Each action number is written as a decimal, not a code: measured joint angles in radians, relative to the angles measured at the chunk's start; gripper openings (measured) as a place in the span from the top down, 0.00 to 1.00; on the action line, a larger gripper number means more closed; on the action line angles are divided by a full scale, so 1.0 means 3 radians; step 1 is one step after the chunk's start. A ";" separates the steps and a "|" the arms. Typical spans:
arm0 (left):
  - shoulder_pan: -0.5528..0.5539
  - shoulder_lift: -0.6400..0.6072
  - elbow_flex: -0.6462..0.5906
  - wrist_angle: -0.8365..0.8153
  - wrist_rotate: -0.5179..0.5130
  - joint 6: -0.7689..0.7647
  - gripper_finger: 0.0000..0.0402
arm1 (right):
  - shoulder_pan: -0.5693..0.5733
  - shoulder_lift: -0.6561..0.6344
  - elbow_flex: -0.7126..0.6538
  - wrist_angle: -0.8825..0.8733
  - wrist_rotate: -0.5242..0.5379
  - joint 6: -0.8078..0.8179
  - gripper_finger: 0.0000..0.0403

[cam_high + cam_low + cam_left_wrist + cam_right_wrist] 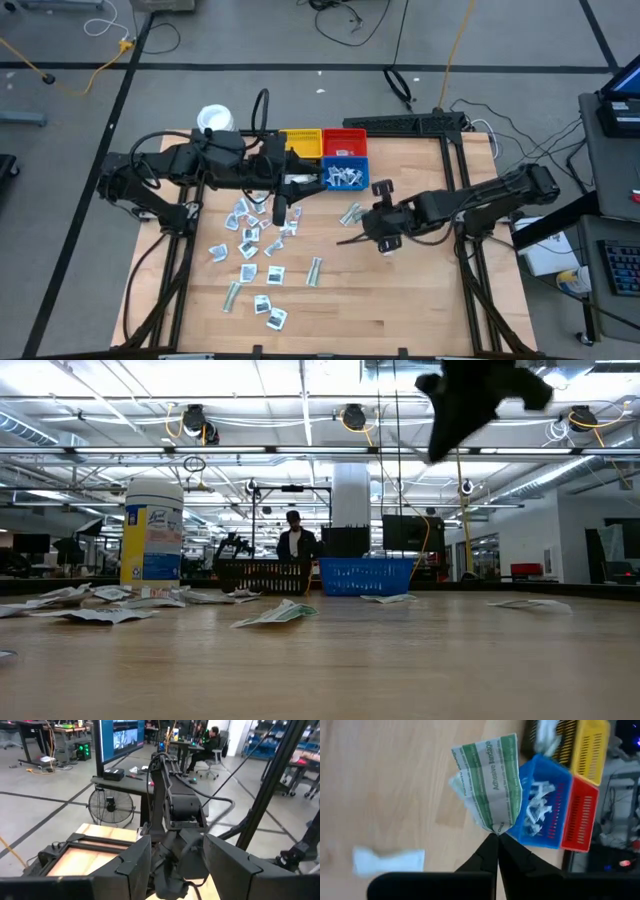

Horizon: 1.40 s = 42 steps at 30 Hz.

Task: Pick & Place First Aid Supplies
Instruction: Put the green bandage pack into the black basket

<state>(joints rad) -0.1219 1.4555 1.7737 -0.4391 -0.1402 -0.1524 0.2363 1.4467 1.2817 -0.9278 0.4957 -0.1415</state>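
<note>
Four small square bins sit in a cluster at the table's [400, 300] far edge: a yellow bin [302, 142] and a red bin [345, 142] behind, a blue bin [345, 177] in front of the red one, and a black bin [300, 180] largely hidden under the left arm. The blue bin holds a heap of white packets [343, 178], too tangled to count. About fifteen more first aid packets [250, 245] lie scattered on the wood in front of the bins, some squarish, some long strips. One white-lidded jar [213, 118] stands near the far left corner. The right gripper [497, 835] hangs above the table just right of the bins, its fingers pressed together on the corner of one green-and-white adhesive bandage packet [487, 780], lifted clear of the wood. The left gripper [177, 865] hovers over the black bin with its fingers spread and nothing between them. One person [296, 540] stands in the room beyond.
</note>
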 joint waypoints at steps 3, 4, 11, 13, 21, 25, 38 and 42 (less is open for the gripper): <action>0.0000 0.0000 0.0000 0.0099 0.0000 0.0020 0.53 | -0.0001 -0.0108 0.0140 0.0376 0.0005 0.0208 1.00; 0.0000 0.0000 0.0000 0.0120 -0.0001 0.0048 0.53 | -0.0001 -0.0158 0.0170 0.0558 0.0003 0.0246 1.00; 0.0013 0.0000 0.0000 0.0249 0.0003 0.0089 0.53 | -0.0003 -0.0576 0.0192 0.2282 -0.0204 0.0333 1.00; 0.0013 0.0000 0.0000 0.0293 0.0049 0.0097 0.53 | -0.0005 -0.0644 0.0192 0.2742 -0.0398 0.0313 1.00; 0.0012 0.0000 0.0000 0.0323 0.0230 0.0177 0.53 | -0.0004 -0.0682 0.0193 0.3751 -0.0809 0.0256 1.00; 0.0013 -0.0001 0.0000 0.0328 0.0228 0.0176 0.53 | -0.0050 -0.0583 0.0193 0.3902 -0.0866 0.0350 1.00; -0.0041 0.0120 -0.0001 0.0382 0.0258 0.0148 0.53 | -0.0244 -0.0180 0.0573 0.3942 -0.1225 0.0416 1.00; -0.0042 0.0136 -0.0001 0.0463 0.0063 0.0116 0.57 | -0.0244 -0.0181 0.0579 0.3948 -0.1225 0.0409 1.00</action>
<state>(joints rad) -0.1345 1.4965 1.7733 -0.3002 -0.1213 -0.1176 0.1631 1.3923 1.4555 0.2566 0.1283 -0.0189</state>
